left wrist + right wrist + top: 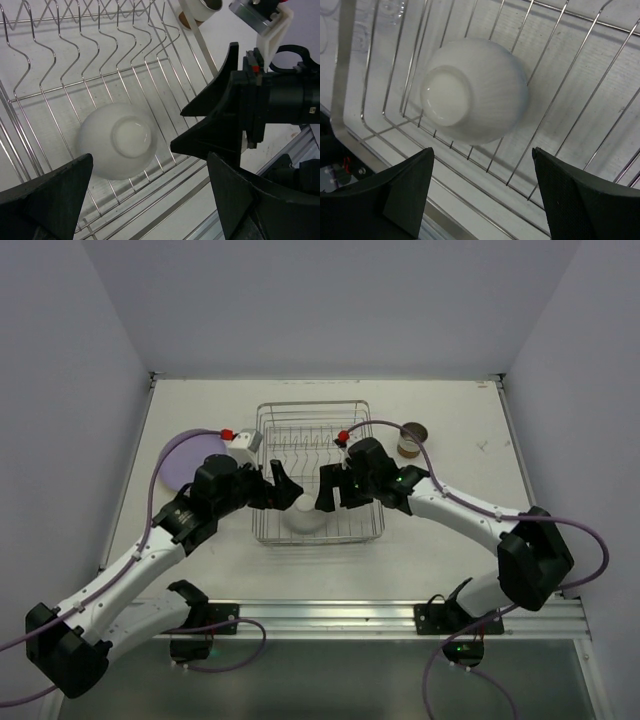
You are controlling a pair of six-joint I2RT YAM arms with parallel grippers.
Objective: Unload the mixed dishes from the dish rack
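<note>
The silver wire dish rack (310, 406) stands mid-table. A white bowl (304, 517) lies upside down on the wires at its near end. It also shows in the left wrist view (117, 141) and the right wrist view (475, 90). My left gripper (284, 490) is open just left of and above the bowl, and is empty (150, 200). My right gripper (331, 490) is open just right of and above the bowl, and is empty (482, 195). The two grippers face each other across the bowl, and neither touches it. A purple plate (185, 455) lies on the table left of the rack. A brown cup (411, 440) stands right of it.
The rack's upright prongs (100, 45) rise beyond the bowl. The right gripper's black fingers (215, 125) reach in close to my left gripper. Faint clear glass shapes (390, 12) show beyond the rack's wall. A metal rail (330, 615) runs along the table's near edge.
</note>
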